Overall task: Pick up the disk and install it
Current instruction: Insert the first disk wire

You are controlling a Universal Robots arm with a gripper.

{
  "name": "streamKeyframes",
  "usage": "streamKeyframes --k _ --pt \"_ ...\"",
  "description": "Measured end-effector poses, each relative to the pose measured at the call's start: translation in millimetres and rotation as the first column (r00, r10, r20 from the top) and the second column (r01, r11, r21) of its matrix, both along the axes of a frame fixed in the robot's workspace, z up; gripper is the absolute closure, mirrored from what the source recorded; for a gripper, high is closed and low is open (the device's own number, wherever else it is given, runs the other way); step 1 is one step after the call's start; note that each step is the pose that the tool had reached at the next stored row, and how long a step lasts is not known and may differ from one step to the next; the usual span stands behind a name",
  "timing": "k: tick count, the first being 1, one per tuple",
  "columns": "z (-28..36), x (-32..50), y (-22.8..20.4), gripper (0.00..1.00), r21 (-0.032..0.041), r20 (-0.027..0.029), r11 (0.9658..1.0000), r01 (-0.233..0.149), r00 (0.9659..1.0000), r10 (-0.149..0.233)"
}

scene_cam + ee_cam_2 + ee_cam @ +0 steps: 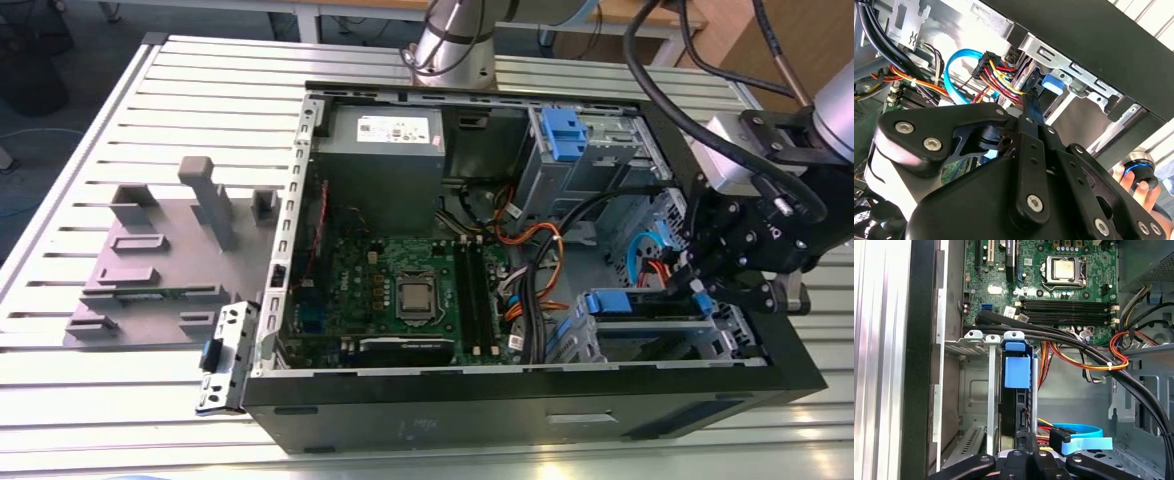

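The disk [1017, 374] sits edge-on in the drive cage [990, 390], the computer case's [534, 405] four o'clock in the exterior view; gripper [1028, 442] close by, can't tell its grip.

Tight at the drive cage [990, 390]: the disk [1017, 372] fills one slot, and black cables [1079, 347] and orange wiring [1111, 346] crowd beside it. There is open room above the motherboard [400, 290].
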State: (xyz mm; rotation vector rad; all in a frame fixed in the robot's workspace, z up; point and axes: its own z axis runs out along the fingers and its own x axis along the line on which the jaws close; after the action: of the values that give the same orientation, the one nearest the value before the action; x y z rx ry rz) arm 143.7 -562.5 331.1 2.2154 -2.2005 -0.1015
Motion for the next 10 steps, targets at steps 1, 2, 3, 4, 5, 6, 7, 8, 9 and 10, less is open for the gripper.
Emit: streamKeyframes --k 1,2,3,4,5,6,7,8,9,10 --pt "-0.1 0.0 0.0 0.89 0.0002 -0.0001 1.0000 0.000 1.0000 0.000" --pt "-0.1 0.0 0.0 0.89 0.0006 0.0000 1.0000 0.000 1.0000 0.000" --pt "0.4 0.0 0.1 0.89 0.0013 -0.0001 1.0000 0.000 1.0000 0.000" --pt "1.5 0.1 0.1 0.89 0.0029 -0.0002 1.0000 0.000 1.0000 0.000" --pt "3.6 0.1 0.1 0.89 0.0039 -0.0001 1.0000 0.000 1.0000 0.000" --pt "7.0 0.2 0.0 0.89 0.0024 -0.0001 1.0000 0.000 1.0000 0.000" --pt "10.2 0.3 0.1 0.89 0.0017 -0.0001 1.0000 0.000 1.0000 0.000" --pt "12.5 0.3 0.1 0.89 0.0024 0.0000 1.0000 0.000 1.0000 0.000" --pt "15.2 0.5 0.0 0.89 0.0023 0.0000 1.0000 0.000 1.0000 0.000" --pt "18.1 0.6 0.1 0.89 0.0022 0.0000 1.0000 0.000 1.0000 0.000"
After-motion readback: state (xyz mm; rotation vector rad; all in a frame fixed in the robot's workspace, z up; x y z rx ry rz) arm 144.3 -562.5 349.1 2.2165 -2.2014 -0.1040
